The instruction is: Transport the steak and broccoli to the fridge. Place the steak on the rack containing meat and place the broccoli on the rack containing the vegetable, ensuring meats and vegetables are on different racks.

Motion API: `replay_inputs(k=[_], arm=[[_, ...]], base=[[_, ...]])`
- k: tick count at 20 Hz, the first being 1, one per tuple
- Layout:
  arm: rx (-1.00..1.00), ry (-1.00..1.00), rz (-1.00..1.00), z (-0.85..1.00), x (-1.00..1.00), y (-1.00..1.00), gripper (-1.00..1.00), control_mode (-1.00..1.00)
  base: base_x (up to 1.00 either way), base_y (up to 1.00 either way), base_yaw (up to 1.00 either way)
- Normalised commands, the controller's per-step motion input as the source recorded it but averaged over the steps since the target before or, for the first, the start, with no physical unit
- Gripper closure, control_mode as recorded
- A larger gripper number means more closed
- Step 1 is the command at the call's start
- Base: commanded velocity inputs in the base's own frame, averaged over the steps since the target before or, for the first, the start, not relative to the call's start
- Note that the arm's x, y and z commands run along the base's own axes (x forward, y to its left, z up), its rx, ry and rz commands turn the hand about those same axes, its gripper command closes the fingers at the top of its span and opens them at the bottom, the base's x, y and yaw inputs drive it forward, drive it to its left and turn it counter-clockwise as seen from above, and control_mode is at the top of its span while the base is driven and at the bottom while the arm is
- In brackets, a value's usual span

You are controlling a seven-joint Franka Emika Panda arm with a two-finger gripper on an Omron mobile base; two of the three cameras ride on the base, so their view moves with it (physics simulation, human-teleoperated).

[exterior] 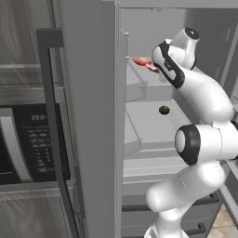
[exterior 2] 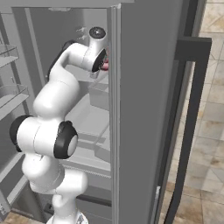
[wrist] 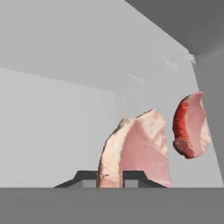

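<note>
Digits on the black oven's display

A small lit clock readout (exterior: 39, 117) sits at the top of the black built-in oven's control panel (exterior: 39, 144), left of the open fridge (exterior: 93, 116) door; it seems to read 23:25, though blurred. The button labels below it are too small to read.

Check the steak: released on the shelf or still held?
Held. In the hand view the steak stands on edge between the shut fingers, beside the darker red meat.
</note>
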Motion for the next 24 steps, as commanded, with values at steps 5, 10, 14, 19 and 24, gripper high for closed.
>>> replay_inputs(k=[5,10,14,19,24], arm=[[-0.06,-0.09,0.00,-0.26,0.06,0.00,1.00,-1.00],[-0.08,-0.24,0.00,-0.15,0.05,0.05,-1.00,-1.00],[-0.01,-0.30,0.00,0.00,0.24,0.00,-1.00,-1.00],[0.00,-0.17,0.00,0.08,0.10,0.00,-1.00,-1.00],[0.00,-0.05,0.00,0.30,-0.31,0.13,-1.00,-1.00]], base=[[0.00,0.00,0.00],[0.00,0.00,0.00],[0.00,0.00,0.00],[0.00,0.00,0.00],[0.00,0.00,0.00]])
